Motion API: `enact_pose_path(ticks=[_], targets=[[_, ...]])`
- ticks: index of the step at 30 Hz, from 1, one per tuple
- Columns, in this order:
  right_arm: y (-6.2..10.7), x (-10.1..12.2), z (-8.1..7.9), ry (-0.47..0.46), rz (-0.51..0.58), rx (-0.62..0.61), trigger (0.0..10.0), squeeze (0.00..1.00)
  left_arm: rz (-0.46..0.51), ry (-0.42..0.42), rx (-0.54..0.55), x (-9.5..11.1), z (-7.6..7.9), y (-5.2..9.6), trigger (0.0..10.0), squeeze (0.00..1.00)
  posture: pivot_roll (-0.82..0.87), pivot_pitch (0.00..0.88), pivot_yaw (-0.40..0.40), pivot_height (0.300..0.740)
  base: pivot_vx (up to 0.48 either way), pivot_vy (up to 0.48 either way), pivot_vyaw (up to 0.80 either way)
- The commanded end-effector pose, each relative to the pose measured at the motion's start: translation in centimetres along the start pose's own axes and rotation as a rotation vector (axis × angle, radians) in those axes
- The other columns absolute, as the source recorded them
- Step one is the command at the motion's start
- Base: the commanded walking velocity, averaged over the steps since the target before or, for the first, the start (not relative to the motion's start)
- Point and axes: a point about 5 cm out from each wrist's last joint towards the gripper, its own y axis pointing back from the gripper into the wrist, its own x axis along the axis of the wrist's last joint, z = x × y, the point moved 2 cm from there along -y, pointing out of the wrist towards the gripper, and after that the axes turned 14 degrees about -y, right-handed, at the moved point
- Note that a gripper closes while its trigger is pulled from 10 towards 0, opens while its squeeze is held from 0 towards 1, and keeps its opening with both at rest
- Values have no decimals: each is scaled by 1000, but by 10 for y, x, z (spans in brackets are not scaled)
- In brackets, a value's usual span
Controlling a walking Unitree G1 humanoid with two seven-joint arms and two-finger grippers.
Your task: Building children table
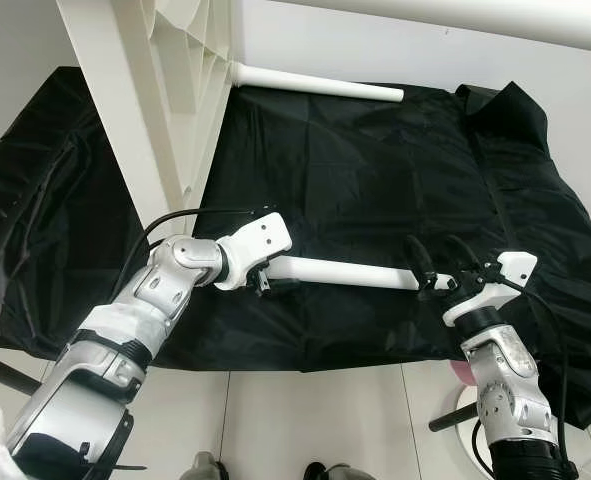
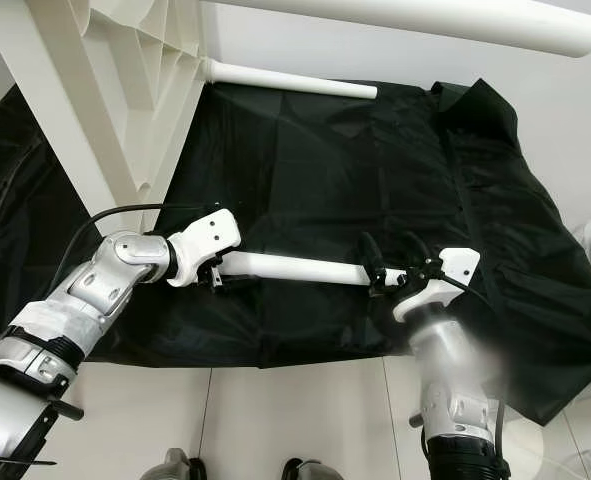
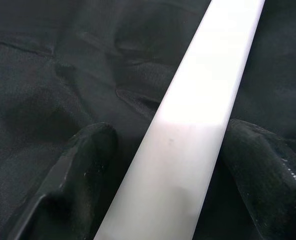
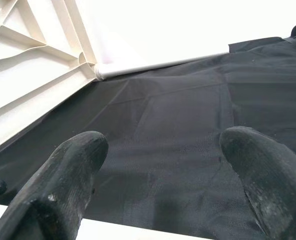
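Currently a loose white table leg [image 1: 345, 271] lies across the black cloth [image 1: 375, 160], near its front edge. Left gripper [image 1: 265, 283] straddles one end, fingers [image 3: 82, 165] spread just beside the tube, not yet pinching. Right gripper [image 1: 435, 268] sits at the other end, fingers [image 4: 72, 170] wide apart over the leg. Probable intent: two-ended support for a level lift. Upturned tabletop [image 1: 165, 90] stands at left, another leg [image 1: 315, 83] already socketed.
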Motion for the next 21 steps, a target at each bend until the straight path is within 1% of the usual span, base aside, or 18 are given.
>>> enact_pose_path(ticks=[1, 5, 6, 7, 8, 9, 10, 11, 12, 13, 14, 15, 16, 17, 18, 19, 21], targets=[[1, 3, 2, 11, 3, -10, 10000, 0, -68, 25, 35, -11, 1, -2, 10000, 0, -6, 123, -16, 740, 0, 0, 0], [1, 2, 3, 11, 3, -16, 10000, 0, -61, 24, 17, -11, 2, -1, 10000, 0, -2, 124, -15, 740, 0, 0, 0], [1, 2, 4, 12, 3, -18, 10000, 0, -63, 22, 15, -11, 1, 0, 7490, 0, -1, 125, -15, 740, 0, 0, 0], [1, 2, 4, 12, 3, -18, 10000, 0, -63, 22, 15, -11, 1, 0, 7490, 0, -1, 125, -15, 740, 0, 0, 0], [1, 3, 4, 14, 4, -20, 10000, 0, -68, 18, 14, -11, 0, 1, 4902, 0, 1, 124, -15, 740, 0, 0, 0], [1, 3, 5, 15, 5, -21, 10000, 0, -77, 10, 15, -12, 0, 2, 5255, 0, 1, 124, -15, 740, 0, 0, 0], [1, 3, 5, 15, 5, -21, 10000, 0, -77, 10, 15, -12, 0, 2, 5255, 0, 1, 124, -15, 740, 0, 0, 0], [0, 4, 5, 16, 6, -21, 10000, 0, -85, -1, 12, -12, -1, 3, 3608, 0, 1, 123, -14, 740, 0, 0, 0], [0, 4, 5, 17, 6, -22, 10000, 0, -88, -4, 12, -12, -1, 3, 3412, 0, 1, 123, -14, 740, 0, 0, 0], [0, 4, 5, 18, 7, -22, 10000, 0, -98, -20, 10, -13, -1, 4, 1451, 0, 3, 123, -15, 740, 0, 0, 0], [0, 4, 5, 18, 7, -22, 10000, 0, -98, -20, 10, -13, -1, 4, 1451, 0, 3, 123, -15, 740, 0, 0, 0], [-1, 4, 6, 19, 7, -22, 10000, 0, -103, -27, 13, -13, -2, 4, 2627, 0, 3, 122, -15, 740, 0, 0, 0], [-1, 4, 6, 19, 7, -22, 10000, 0, -103, -27, 13, -13, -2, 4, 2627, 0, 3, 122, -15, 740, 0, 0, 0], [-1, 4, 6, 19, 7, -22, 10000, 0, -105, -37, 13, -13, -2, 4, 0, 0, 3, 122, -15, 740, 0, 0, 0], [-1, 4, 6, 20, 7, -22, 10000, 0, -107, -48, 11, -12, -2, 4, 0, 0, 3, 121, -15, 740, 0, 0, 0], [-1, 4, 6, 20, 7, -22, 10000, 0, -109, -55, 13, -12, -3, 5, 4824, 0, 4, 120, -15, 740, 0, 0, 0], [-2, 4, 6, 20, 6, -23, 10000, 0, -112, -60, 14, -12, -4, 5, 4824, 0, 5, 119, -16, 740, 0, 0, 0]])
